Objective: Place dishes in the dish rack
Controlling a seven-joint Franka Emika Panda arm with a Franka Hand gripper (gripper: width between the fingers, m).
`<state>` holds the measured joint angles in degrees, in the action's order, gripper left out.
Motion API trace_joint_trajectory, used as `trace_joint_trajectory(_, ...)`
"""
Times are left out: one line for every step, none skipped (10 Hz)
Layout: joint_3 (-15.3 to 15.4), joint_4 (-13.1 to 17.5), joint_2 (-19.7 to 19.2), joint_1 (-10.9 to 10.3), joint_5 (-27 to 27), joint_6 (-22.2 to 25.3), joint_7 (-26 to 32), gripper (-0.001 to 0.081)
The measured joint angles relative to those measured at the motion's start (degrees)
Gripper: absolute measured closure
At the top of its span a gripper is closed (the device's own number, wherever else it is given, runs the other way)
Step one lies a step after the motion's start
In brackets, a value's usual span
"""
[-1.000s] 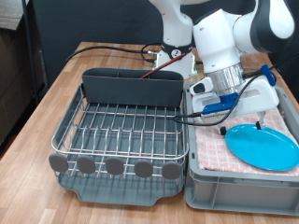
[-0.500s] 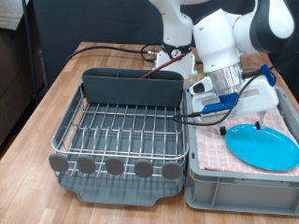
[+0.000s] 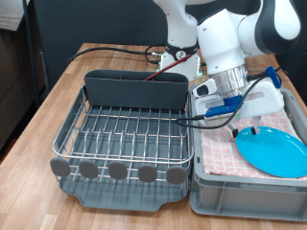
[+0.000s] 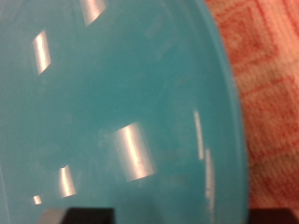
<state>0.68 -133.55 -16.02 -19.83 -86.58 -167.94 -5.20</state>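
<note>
The jaws stand about half open, closing; the fingers are visible in the exterior view below the hand, and the wrist view shows their dark tips along the bottom edge. The gripper (image 3: 242, 123) hangs low over the far left edge of the light-blue plate (image 3: 273, 150); that plate fills the wrist view (image 4: 112, 103), glossy, lying on pink checked cloth (image 4: 266, 65) inside the grey crate (image 3: 230, 188); to the exterior view's left stands the dish rack (image 3: 123, 144), its wires bare, dark caddy (image 3: 134, 90) at the back.

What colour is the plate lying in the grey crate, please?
The plate is light blue, almost turquoise; the wrist view shows it best.
</note>
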Motion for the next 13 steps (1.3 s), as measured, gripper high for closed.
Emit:
trace_joint_trajectory(-0.1,0.0,0.0,0.0,0.0,0.0,0.0,0.0554)
trace_joint_trajectory(-0.2,0.0,0.0,0.1,0.0,0.1,0.0,0.0554)
trace_joint_trajectory(-0.2,0.0,0.0,0.1,0.0,0.1,0.0,0.0728)
trace_joint_trajectory(-0.3,0.1,0.0,0.1,0.0,0.1,0.0,0.0771)
trace_joint_trajectory(-0.3,0.1,0.0,0.1,0.0,0.1,0.0,0.0771)
trace_joint_trajectory(-0.3,0.2,0.0,0.1,0.2,0.1,-0.1,0.0771)
trace_joint_trajectory(-0.4,0.2,0.0,0.1,1.1,0.1,-0.9,0.0771)
trace_joint_trajectory(-0.7,0.2,0.0,0.0,4.0,0.1,-3.5,0.0771)
trace_joint_trajectory(-1.2,0.1,0.0,-0.3,8.9,0.1,-8.3,0.0771)
trace_joint_trajectory(-2.2,-0.2,0.1,-0.8,14.5,0.1,-13.9,0.0771)
trace_joint_trajectory(-3.5,-0.5,0.5,-1.8,20.2,0.1,-19.6,0.0771)
trace_joint_trajectory(-5.3,-0.9,1.1,-3.2,26.6,0.2,-25.7,0.0775)
trace_joint_trajectory(-7.7,-1.5,2.0,-4.9,33.9,0.6,-32.6,0.0775)
